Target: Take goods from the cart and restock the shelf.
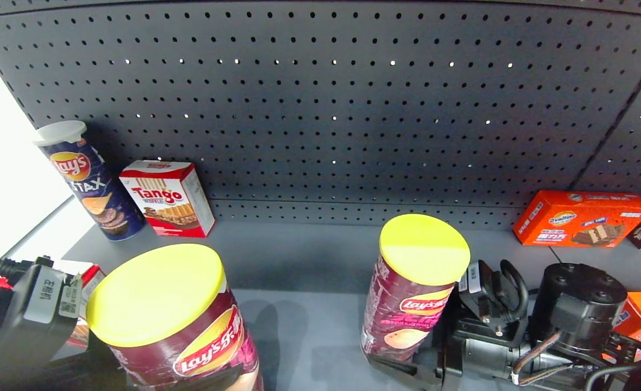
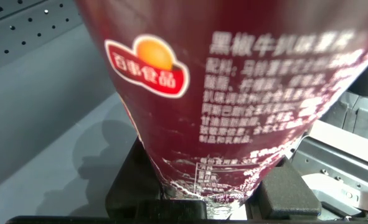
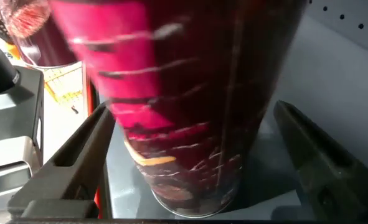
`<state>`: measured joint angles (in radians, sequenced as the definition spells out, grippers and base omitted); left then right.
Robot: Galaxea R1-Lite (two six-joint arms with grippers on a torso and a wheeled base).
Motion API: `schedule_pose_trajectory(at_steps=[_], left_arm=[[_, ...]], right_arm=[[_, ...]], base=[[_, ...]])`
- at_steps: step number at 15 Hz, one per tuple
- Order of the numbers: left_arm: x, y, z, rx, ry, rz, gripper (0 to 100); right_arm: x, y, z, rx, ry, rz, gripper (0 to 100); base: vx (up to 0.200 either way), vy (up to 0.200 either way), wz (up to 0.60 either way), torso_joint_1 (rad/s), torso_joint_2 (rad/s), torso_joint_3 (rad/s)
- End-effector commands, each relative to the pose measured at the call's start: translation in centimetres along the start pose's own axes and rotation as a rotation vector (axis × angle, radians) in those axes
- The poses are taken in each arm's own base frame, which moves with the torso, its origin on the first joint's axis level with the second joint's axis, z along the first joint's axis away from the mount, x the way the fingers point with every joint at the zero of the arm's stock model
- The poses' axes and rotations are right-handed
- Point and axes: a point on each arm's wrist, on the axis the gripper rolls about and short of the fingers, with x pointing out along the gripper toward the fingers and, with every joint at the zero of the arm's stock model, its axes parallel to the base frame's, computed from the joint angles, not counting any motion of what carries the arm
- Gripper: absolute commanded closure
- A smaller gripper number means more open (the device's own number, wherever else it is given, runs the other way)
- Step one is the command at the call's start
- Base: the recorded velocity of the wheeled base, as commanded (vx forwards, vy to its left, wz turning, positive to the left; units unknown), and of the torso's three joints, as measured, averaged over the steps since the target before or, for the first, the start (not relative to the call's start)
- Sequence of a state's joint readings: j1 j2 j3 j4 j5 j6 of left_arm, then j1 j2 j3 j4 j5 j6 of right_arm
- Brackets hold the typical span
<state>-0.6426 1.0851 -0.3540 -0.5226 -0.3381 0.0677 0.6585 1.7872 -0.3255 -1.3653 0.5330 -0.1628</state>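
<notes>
My head camera looks forward and down from above the shelf (image 1: 309,304), squarely facing its pegboard (image 1: 320,108), with both cans crowding the lower edge. My left wrist camera sits pressed up against the left can (image 2: 233,93), looking past it to the shelf floor and a corner of pegboard. My right wrist camera looks from low and very close at the right can (image 3: 190,112). Each wrist view shares with the head view its own can, left can (image 1: 157,315) or right can (image 1: 412,288), plus the grey shelf.
</notes>
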Motion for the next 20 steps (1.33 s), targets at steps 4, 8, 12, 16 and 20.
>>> schedule_pose_trajectory(at_steps=[4, 8, 12, 16, 20], left_arm=[[0.0, 0.0, 0.0, 0.002, 0.000, -0.003, 100], [0.0, 0.0, 0.2, 0.005, -0.009, -0.002, 100], [0.0, 0.0, 0.3, 0.005, -0.010, -0.002, 100], [0.0, 0.0, 0.5, 0.011, -0.019, -0.001, 100], [-0.3, -0.1, 1.0, 0.026, -0.059, 0.002, 100]], right_arm=[[-4.3, 1.5, 2.3, -0.044, -0.072, -0.038, 0], [-9.6, 2.7, 4.8, -0.122, -0.188, -0.148, 0], [-15.0, 3.7, 6.2, -0.164, -0.214, -0.425, 0], [-19.0, 6.5, 6.1, -0.076, -0.222, -0.754, 0], [-22.6, 11.4, 3.3, -0.030, -0.174, -0.932, 0]], base=[[0.000, 0.000, 0.00, 0.000, 0.00, 0.000], [0.000, 0.000, 0.00, 0.000, 0.00, 0.000], [0.000, 0.000, 0.00, 0.000, 0.00, 0.000], [0.000, 0.000, 0.00, 0.000, 0.00, 0.000], [0.000, 0.000, 0.00, 0.000, 0.00, 0.000]])
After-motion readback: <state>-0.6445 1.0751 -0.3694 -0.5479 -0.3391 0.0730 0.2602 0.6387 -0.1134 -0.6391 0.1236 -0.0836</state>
